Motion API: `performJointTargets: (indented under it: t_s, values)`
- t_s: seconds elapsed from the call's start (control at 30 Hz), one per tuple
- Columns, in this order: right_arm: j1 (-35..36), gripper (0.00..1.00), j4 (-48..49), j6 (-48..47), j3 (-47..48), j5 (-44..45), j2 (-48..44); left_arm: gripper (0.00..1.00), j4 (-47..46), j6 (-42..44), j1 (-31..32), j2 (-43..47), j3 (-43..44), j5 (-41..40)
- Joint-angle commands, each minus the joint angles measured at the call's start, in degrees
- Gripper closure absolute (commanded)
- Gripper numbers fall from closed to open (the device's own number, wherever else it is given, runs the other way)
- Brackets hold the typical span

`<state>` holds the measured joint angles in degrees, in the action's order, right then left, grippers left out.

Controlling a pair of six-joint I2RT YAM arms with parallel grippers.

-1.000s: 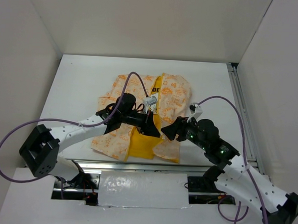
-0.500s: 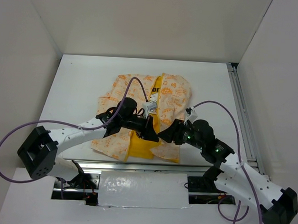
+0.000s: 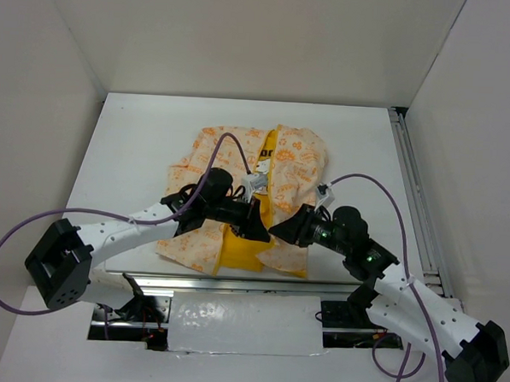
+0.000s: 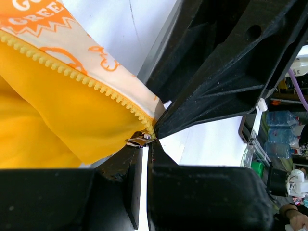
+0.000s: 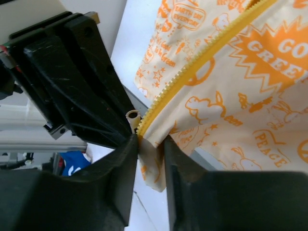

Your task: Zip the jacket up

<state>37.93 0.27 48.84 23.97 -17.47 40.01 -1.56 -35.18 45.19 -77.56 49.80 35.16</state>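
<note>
The cream-peach jacket (image 3: pixel 297 163) with orange print lies open on the white table, its yellow lining (image 3: pixel 242 246) showing at the bottom hem. My left gripper (image 3: pixel 260 228) is shut on the metal zipper slider (image 4: pixel 139 140) at the lower end of the yellow teeth (image 4: pixel 86 79). My right gripper (image 3: pixel 278 230) is closing on the bottom corner of the other front panel (image 5: pixel 153 161), beside the cream zipper pin (image 5: pixel 132 117). The two grippers meet tip to tip over the hem. In the wrist views the left gripper (image 4: pixel 146 144) and the right gripper (image 5: pixel 151 144) each see the other's black body close by.
The white table (image 3: pixel 129 142) ends at a metal rail (image 3: pixel 233 284) close below the hem. A track (image 3: pixel 411 191) runs along the right edge. Purple cables (image 3: pixel 232 143) arch over the jacket. White walls enclose three sides.
Both grippers have closed in on each other at the hem. The right gripper moved left to its panel corner, and the left one dropped slightly toward the near edge.
</note>
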Motion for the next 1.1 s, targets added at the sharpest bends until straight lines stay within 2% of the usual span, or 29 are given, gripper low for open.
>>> performJointTargets:
  t_s: [0.0, 0.1, 0.17, 0.2, 0.3, 0.33, 0.4, 0.43, 0.47, 0.53, 0.57, 0.6, 0.63, 0.77, 0.83, 0.87, 0.93, 1.07]
  values:
    - [-0.7, 0.69, 3.7, -0.4, -0.7, -1.7, 0.6, 1.0, -0.8, -1.1, 0.5, 2.1, 1.3, 0.5]
    - [-0.7, 0.81, 4.9, -0.4, -0.9, -2.1, 0.0, 1.0, 0.0, -1.1, 0.6, 1.4, 2.0, -0.1]
    - [-0.7, 0.98, 4.8, -1.0, -0.8, -2.2, -1.0, 1.0, 1.0, -1.4, 0.6, 1.0, 2.6, -0.4]
    - [-0.8, 1.0, 4.7, -1.3, -0.9, -1.9, -1.8, 1.0, 1.3, -1.4, 0.6, 0.7, 2.8, -0.8]
    - [-0.7, 1.0, 4.8, -2.4, -1.4, -1.4, -2.9, 0.89, 1.4, -1.7, 0.6, 0.9, 2.9, -1.3]
    - [-0.8, 1.0, 4.7, -2.7, -1.7, -0.8, -3.0, 0.78, 3.2, -1.6, 0.6, 1.1, 2.9, -1.5]
    - [-0.8, 1.0, 4.7, -3.2, -2.1, 0.9, -3.4, 0.69, 4.1, -1.6, 0.6, 2.1, 2.7, -2.4]
    - [-0.8, 1.0, 4.6, -3.8, -2.3, 2.1, -3.4, 0.54, 5.5, -1.7, 0.6, 3.3, 2.5, -3.4]
    - [-1.1, 1.0, 4.2, -4.5, -2.1, 2.7, -3.2, 0.48, 6.6, -1.9, 0.6, 4.0, 1.9, -4.2]
    - [-1.5, 1.0, 3.6, -6.6, -1.7, 4.6, -2.6, 0.27, 9.1, -1.9, 0.6, 6.5, 0.9, -7.8]
    - [-1.5, 1.0, 3.3, -6.9, -1.4, 5.5, -2.0, 0.18, 13.2, -1.9, 0.3, 7.7, 0.0, -9.3]
    - [-1.6, 1.0, 3.4, -7.8, -1.2, 5.7, -1.6, 0.01, 15.8, -3.0, 0.1, 8.7, -0.4, -11.1]
    - [-1.7, 1.0, 3.5, -8.5, -1.0, 5.5, -1.2, 0.01, 18.6, -4.1, -0.6, 10.5, -0.9, -16.6]
    - [-2.5, 1.0, 1.6, -11.5, 0.6, 5.8, 0.8, 0.01, 36.1, -13.7, -2.4, 14.5, -3.3, -29.0]
    - [-3.0, 1.0, 0.9, -11.9, 0.6, 5.7, 0.8, 0.01, 40.0, -15.8, -2.7, 16.1, -5.8, -30.0]
    - [-3.4, 1.0, 0.7, -12.3, 0.7, 5.2, 1.0, 0.01, 41.9, -19.5, -2.4, 16.6, -6.7, -31.6]
    - [-4.3, 1.0, 0.6, -12.7, 0.6, 4.3, 1.2, 0.01, 41.3, -19.9, -2.1, 15.8, -8.4, -30.1]
    - [-5.9, 1.0, 0.1, -13.4, 1.3, 1.3, 2.3, 0.01, 52.0, -29.2, -2.1, 8.0, -5.9, -36.9]
